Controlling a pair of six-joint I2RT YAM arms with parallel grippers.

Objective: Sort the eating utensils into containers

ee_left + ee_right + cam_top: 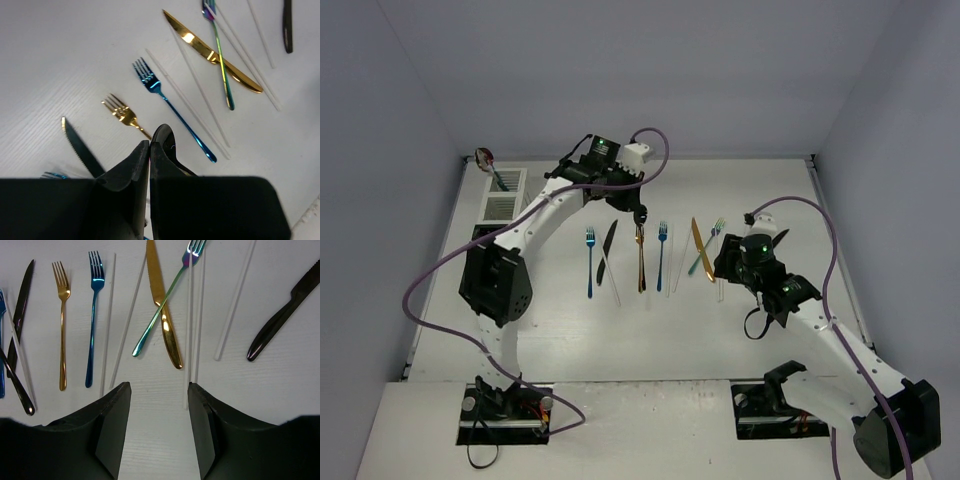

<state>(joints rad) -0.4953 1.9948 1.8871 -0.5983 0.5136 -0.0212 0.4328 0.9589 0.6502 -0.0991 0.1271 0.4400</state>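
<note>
Reaches over tabletop (620,340) with left claw (150,144) clamped on spoon (165,137), bowl out past the fingertips; holds right claw (159,385) apart.

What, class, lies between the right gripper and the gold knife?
A teal fork lies crossed over the gold knife at its middle. The handle end nearest the open right gripper is bare, with white chopsticks close beside it.

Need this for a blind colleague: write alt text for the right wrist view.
The right gripper hangs open above a white table of cutlery. A teal fork crosses a gold knife among white chopsticks; a gold fork and blue fork lie left, a black knife right.
</note>
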